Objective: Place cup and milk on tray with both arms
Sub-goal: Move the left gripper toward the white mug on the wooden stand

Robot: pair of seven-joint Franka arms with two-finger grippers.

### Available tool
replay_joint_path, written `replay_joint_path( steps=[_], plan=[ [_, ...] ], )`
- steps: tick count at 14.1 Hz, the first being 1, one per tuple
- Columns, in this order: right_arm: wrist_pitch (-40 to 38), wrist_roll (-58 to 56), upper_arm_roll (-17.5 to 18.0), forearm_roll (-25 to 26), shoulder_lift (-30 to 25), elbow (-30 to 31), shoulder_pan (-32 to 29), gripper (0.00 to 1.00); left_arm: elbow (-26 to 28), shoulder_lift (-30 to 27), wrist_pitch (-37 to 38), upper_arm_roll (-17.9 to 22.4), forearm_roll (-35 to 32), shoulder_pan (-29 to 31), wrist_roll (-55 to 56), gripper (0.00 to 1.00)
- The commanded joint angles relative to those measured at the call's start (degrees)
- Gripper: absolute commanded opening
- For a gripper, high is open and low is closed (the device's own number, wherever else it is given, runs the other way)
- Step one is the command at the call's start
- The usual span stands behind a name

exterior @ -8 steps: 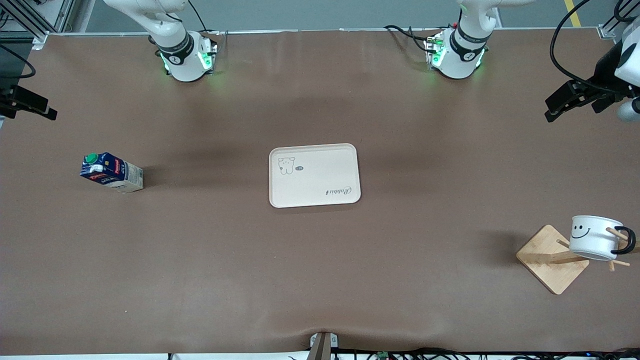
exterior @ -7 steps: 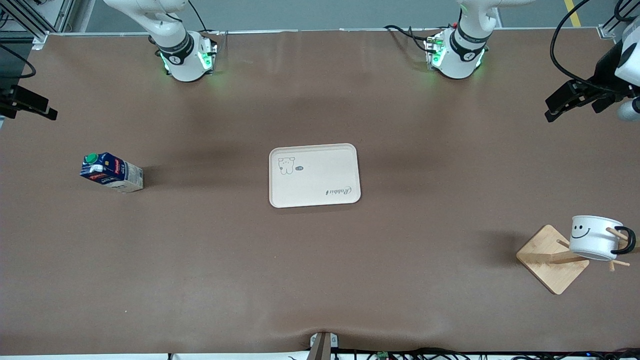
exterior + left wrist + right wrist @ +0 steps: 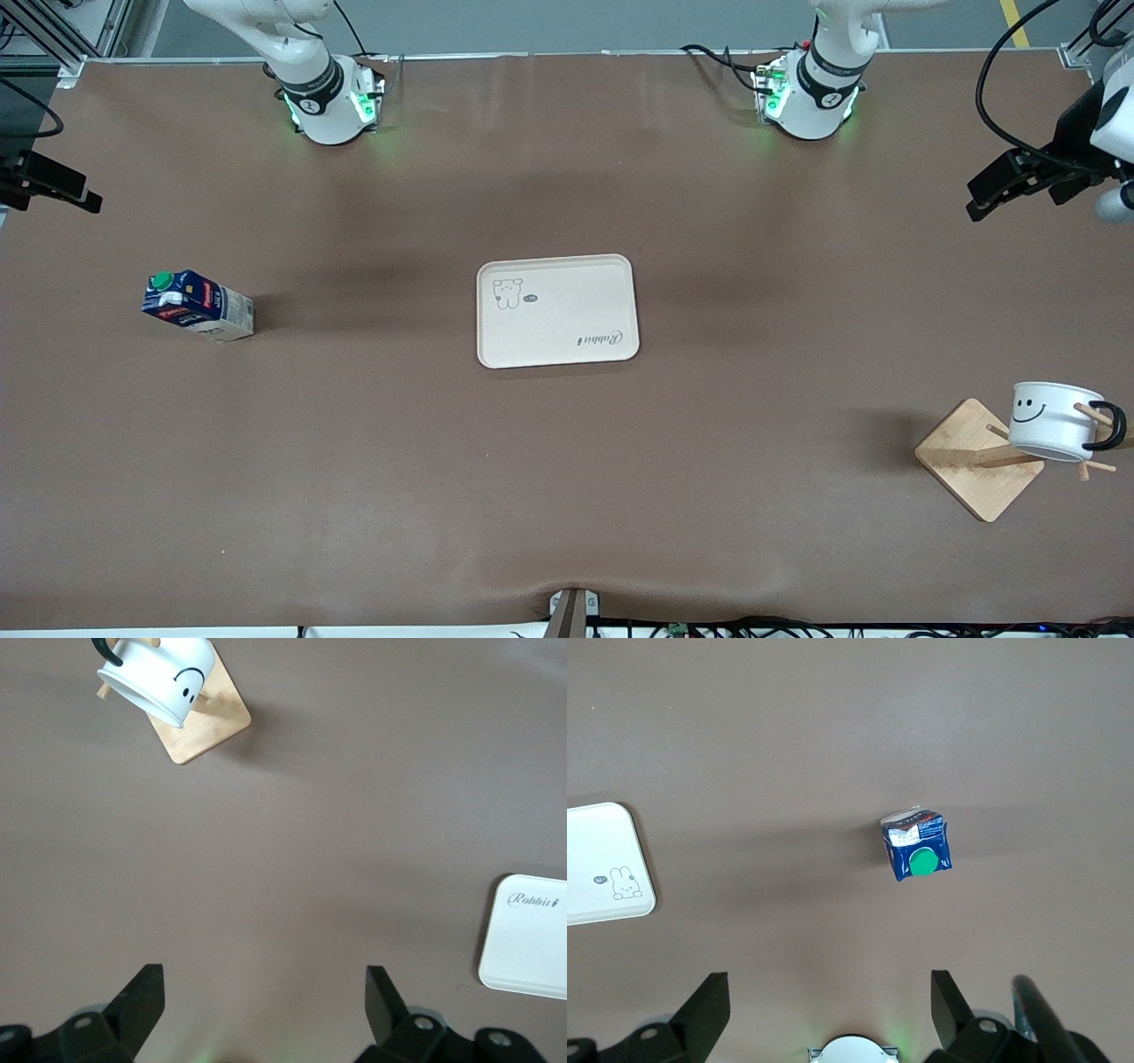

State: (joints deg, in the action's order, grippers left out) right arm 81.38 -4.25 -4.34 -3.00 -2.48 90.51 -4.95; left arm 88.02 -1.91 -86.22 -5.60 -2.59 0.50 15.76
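Note:
The cream tray (image 3: 558, 310) lies flat at the table's middle, with nothing on it. Toward the right arm's end stands the dark blue milk (image 3: 197, 306) with its green cap; the right wrist view shows the milk (image 3: 917, 850) from above. The white smiley cup (image 3: 1050, 421) hangs tilted on a wooden rack toward the left arm's end, and the left wrist view also catches the cup (image 3: 159, 678). My left gripper (image 3: 263, 992) hovers open over bare table at that end, well apart from the cup. My right gripper (image 3: 828, 1001) is open over bare table, apart from the milk.
The rack's square wooden base (image 3: 974, 461) sits near the table's corner, with pegs sticking out past the cup. A corner of the tray (image 3: 527, 935) shows in the left wrist view. Cables run along the table edge nearest the front camera.
The left arm's hand has shifted slightly at its end of the table. Milk, cup, tray and the right arm have not moved.

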Motion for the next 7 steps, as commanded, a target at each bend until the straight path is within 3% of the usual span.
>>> replay_joint_path(
  steps=[1, 7],
  plan=[
    [-0.3, -0.4, 0.5, -0.8, 0.1, -0.7, -0.9, 1.0, -1.8, 3.8, -1.6, 1.6, 0.1, 2.7, -2.2, 1.0],
    [-0.4, -0.4, 0.6, -1.8, 0.1, -0.7, -1.2, 1.0, -1.9, 10.3, -13.4, 1.6, -0.7, 7.2, -7.8, 1.0]
  ],
)
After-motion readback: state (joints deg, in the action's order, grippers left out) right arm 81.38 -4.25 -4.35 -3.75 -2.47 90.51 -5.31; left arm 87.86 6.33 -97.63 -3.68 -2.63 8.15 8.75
